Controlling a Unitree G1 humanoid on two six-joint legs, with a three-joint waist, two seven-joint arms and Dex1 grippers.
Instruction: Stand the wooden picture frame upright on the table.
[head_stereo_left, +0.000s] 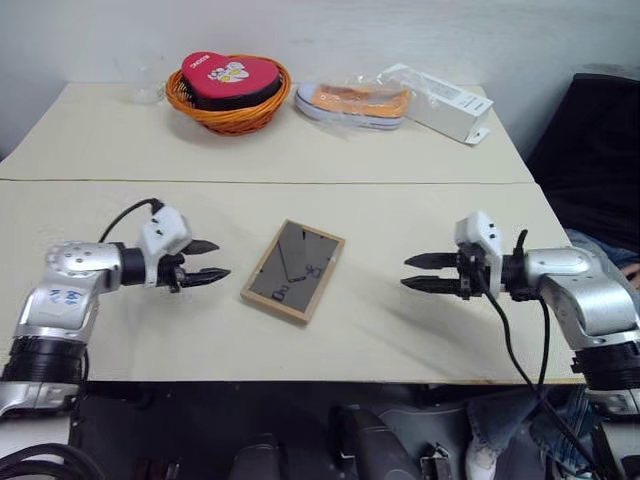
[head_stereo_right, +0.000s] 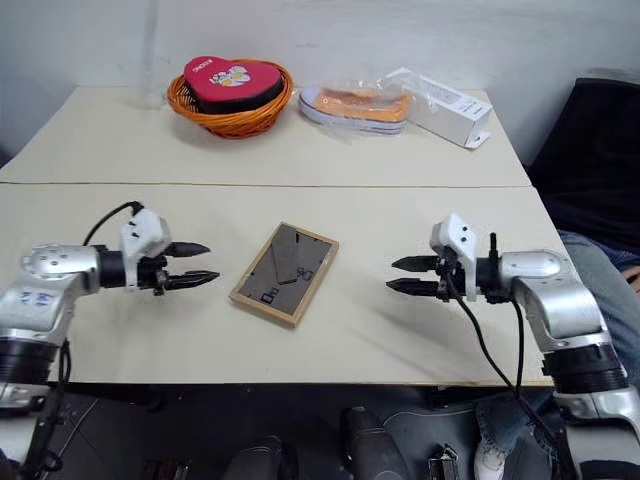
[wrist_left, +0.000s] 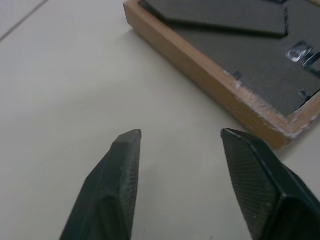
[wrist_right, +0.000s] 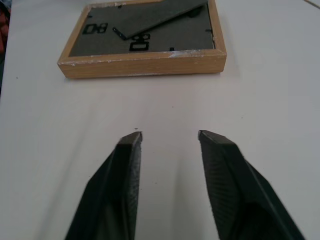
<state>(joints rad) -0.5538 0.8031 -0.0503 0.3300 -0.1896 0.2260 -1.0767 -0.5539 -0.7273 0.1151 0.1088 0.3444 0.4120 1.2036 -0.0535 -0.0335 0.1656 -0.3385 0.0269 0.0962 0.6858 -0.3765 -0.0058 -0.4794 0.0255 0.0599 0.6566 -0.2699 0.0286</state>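
**Desk:** Where is the wooden picture frame (head_stereo_left: 293, 270) at this moment?

**Photographer:** Flat on its face on the near section of the worktop (head_stereo_left: 400, 330), dark back panel up, its grey easel stand (head_stereo_left: 297, 253) folded against the back. It lies turned at an angle, between the two arms.

**Desk:** And the end effectors?

**Photographer:** The left end effector (head_stereo_left: 208, 262) points in at the frame from one side, fingers parted with nothing between them, its tips close to the frame's edge but not touching. The right end effector (head_stereo_left: 420, 272) faces it from the other side, also parted and empty, with a wider strip of bare worktop between it and the frame.

**Desk:** So how far along?

**Photographer:** Barely begun, by my reading. The frame is not yet gripped, the stand not yet folded out, nothing upright. Grasping, lifting, opening the stand and setting it down all remain.

**Desk:** Anything else in shot?

**Photographer:** Across the seam, well apart: an orange basket (head_stereo_left: 232, 112) holding a red heart-shaped box (head_stereo_left: 230, 78), a wrapped shoe (head_stereo_left: 352, 104) and a white box (head_stereo_left: 440, 102).
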